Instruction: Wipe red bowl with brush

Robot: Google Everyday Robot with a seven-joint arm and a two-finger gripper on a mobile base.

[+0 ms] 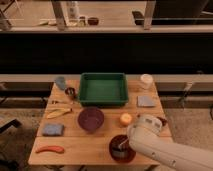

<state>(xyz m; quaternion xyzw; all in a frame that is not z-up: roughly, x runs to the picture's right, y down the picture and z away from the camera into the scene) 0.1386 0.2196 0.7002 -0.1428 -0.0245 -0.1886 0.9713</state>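
Observation:
The red bowl (120,150) sits near the table's front edge, right of centre, with a dark inside. My white arm reaches in from the lower right. Its gripper (128,142) is at the bowl's right rim, over the inside, and covers part of the bowl. A slim stick with a pale end, the brush (119,146), shows inside the bowl just under the gripper. How the gripper holds it is hidden by the arm.
A purple bowl (91,119) stands left of and behind the red bowl, with a small orange object (125,119) beside it. A green tray (102,89) is at the back. A carrot-shaped thing (50,149), a blue cloth (52,130) and a banana (59,113) lie on the left. A grey cloth (146,101) and a white cup (145,80) are at the right.

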